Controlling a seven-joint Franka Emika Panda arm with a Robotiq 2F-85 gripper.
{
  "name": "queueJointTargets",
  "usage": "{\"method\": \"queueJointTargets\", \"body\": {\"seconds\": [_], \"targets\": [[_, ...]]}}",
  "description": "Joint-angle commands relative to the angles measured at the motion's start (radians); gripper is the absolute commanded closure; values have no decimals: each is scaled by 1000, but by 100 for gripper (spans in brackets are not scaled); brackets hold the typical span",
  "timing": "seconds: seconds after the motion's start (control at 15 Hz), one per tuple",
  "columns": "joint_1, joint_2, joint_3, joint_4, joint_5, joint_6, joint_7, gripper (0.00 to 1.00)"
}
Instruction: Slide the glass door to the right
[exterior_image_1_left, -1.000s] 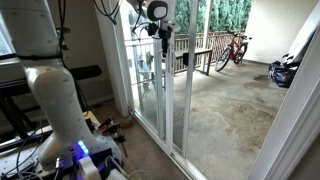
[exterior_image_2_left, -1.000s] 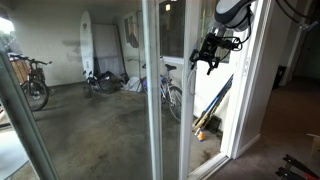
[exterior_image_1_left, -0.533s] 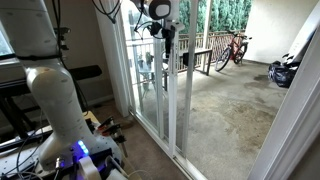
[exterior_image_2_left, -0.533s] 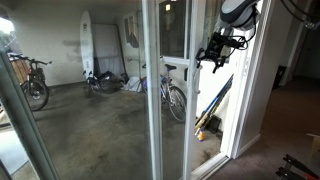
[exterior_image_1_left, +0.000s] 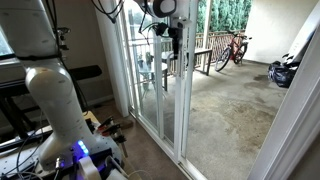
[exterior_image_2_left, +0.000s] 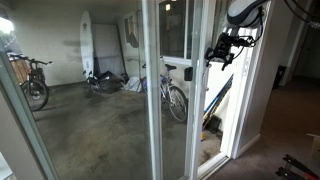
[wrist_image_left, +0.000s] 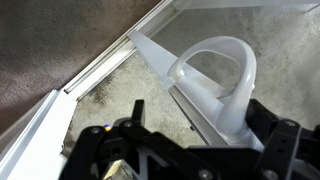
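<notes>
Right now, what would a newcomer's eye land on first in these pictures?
The gripper sits high against the white-framed glass door, its jaws set either side of the curved loop handle, which fills the wrist view. Outside on the concrete patio, a red bicycle stands at the far end. In an exterior view, a white surfboard leans upright against the back wall.

1. Door (exterior_image_1_left: 186, 100): clear, glossy glass; smooth white frame
2. Handle (wrist_image_left: 243, 90): smooth white, slightly glossy, looks like plastic
3. Floor (wrist_image_left: 60, 35): rough, mottled grey concrete; matt
4. Gripper (wrist_image_left: 200, 130): black, matt; material unclear
</notes>
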Motion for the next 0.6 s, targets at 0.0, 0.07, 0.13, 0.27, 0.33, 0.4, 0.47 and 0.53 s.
{"method": "queueJointTargets", "body": {"seconds": [0.0,0.07,0.13,0.27,0.33,0.4,0.47,0.53], "targets": [[-78,13,-52,-41,-63,27,-81,0],[-86,19,-59,-40,-60,30,-101,0],[-94,26,-67,-37,-54,34,-122,0],[-111,39,-83,-33,-35,38,-162,0],[-119,47,-91,-30,-27,38,-177,0],[-127,58,-99,-25,-21,40,-192,0],[-136,63,-106,-27,-12,44,-204,0],[-144,73,-114,-21,-5,45,-219,0]]}}
